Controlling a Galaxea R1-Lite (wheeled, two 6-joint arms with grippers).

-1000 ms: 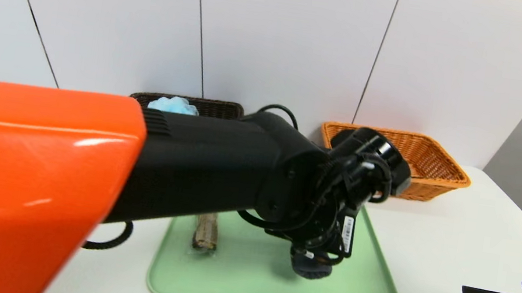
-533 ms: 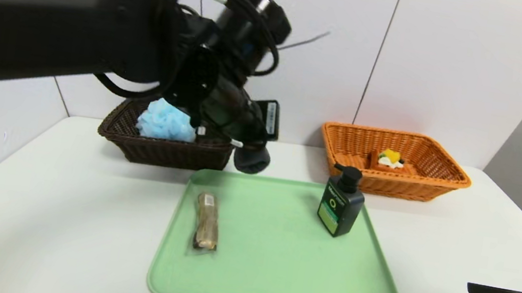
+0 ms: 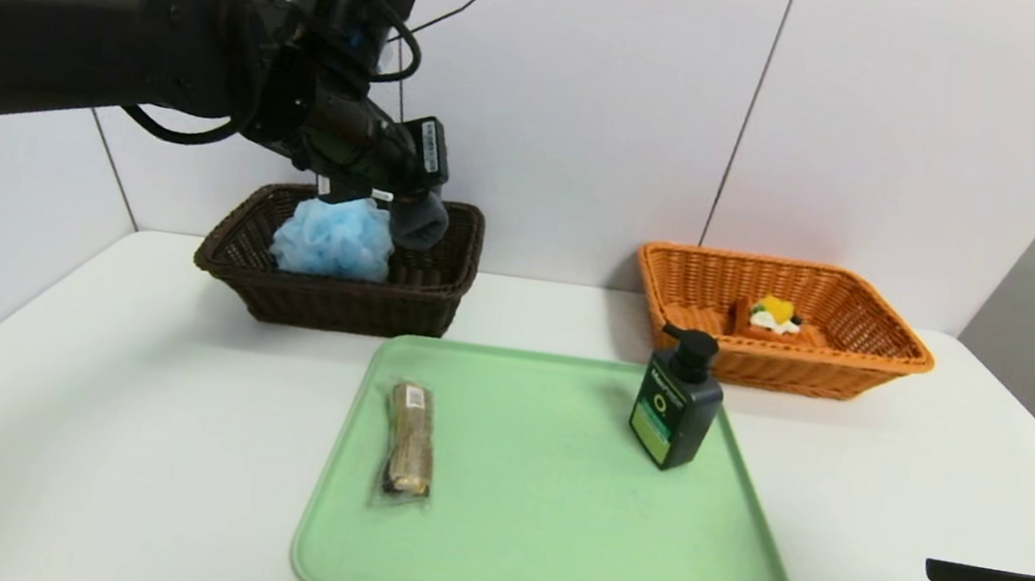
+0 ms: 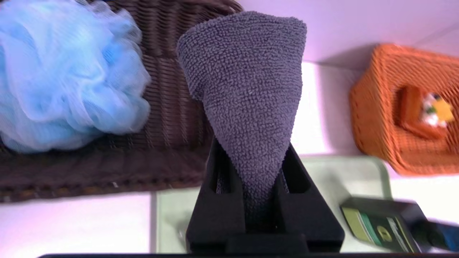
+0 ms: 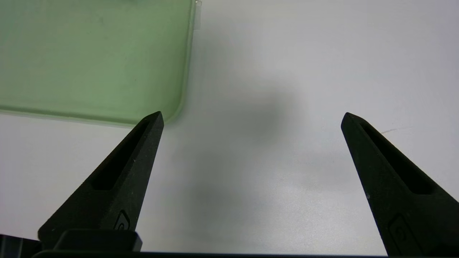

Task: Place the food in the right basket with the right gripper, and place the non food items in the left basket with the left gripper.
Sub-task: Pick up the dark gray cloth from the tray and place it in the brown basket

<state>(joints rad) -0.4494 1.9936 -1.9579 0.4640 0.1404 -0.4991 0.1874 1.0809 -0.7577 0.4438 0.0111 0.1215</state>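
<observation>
My left gripper (image 3: 399,205) hangs over the right end of the dark brown left basket (image 3: 232,258), shut on the dark grey rolled towel (image 3: 422,220) (image 4: 247,89). The light-blue bath puff (image 3: 332,239) (image 4: 64,82) lies inside that basket. On the green tray (image 3: 545,534) stand the dark green pump bottle (image 3: 674,411) and the wrapped brownish bar (image 3: 410,438). The waffle (image 3: 772,319) lies in the orange right basket (image 3: 879,353). My right gripper (image 5: 251,118) is open and empty, low over the table by the tray's near right corner.
The white table (image 3: 64,391) runs from the baskets to the front edge. A white panelled wall (image 3: 584,89) stands right behind both baskets. The tray's corner (image 5: 107,64) lies just beside one right fingertip.
The left arm has lifted the grey towel off the tray and swung it left and back, to above the brown basket. The right arm has stayed put.
</observation>
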